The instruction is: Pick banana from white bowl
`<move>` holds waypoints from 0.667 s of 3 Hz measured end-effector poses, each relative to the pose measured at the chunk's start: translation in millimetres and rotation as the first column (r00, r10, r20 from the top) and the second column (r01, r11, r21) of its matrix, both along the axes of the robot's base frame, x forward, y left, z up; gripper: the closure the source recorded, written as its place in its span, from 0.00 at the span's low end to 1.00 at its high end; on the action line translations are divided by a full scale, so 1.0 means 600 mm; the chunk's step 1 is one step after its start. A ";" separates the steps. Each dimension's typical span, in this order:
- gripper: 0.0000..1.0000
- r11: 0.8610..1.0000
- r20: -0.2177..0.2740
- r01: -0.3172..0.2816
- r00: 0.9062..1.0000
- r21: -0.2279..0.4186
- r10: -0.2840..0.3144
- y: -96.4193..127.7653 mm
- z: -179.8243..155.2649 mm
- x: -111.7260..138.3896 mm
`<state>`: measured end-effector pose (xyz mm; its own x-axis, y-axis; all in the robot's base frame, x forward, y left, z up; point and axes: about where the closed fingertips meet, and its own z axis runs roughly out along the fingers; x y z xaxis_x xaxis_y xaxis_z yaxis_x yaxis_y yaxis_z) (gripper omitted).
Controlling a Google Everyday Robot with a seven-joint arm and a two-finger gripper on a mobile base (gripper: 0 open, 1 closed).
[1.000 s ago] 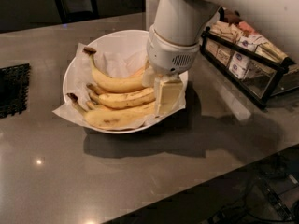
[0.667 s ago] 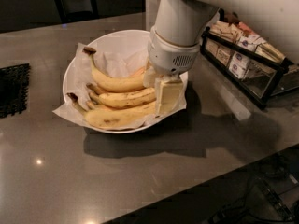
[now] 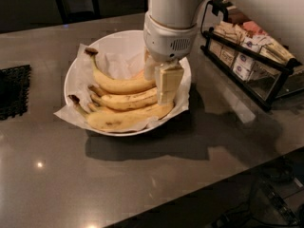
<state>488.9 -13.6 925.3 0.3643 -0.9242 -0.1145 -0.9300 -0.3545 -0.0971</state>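
The white bowl [image 3: 78, 72] with a crumpled white paper liner stands on the grey counter and holds three yellow bananas side by side. The top banana [image 3: 118, 85] curves up to a dark stem at the left. The middle banana [image 3: 126, 100] and the bottom banana [image 3: 123, 119] lie in front of it. My gripper [image 3: 160, 77] reaches down into the bowl's right side, at the right ends of the top and middle bananas, and hides those ends. The white wrist housing sits right above it.
A black wire rack [image 3: 249, 63] of small packets stands to the right of the bowl, near the arm. A black mesh mat [image 3: 13, 91] lies at the left edge. The counter's front edge [image 3: 199, 186] runs across the lower right.
The gripper stays down at the bananas' right ends, and the wrist has shifted only slightly. The bananas and the bowl lie as before.
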 end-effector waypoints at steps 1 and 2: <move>0.46 1.000 0.017 -0.021 1.000 -0.017 0.021 0.009 0.014 0.017; 0.46 0.999 0.013 -0.032 0.999 -0.014 0.032 0.017 0.012 0.023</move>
<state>502.7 -3.2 932.7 0.3948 -0.9137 -0.0967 -0.9169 -0.3851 -0.1048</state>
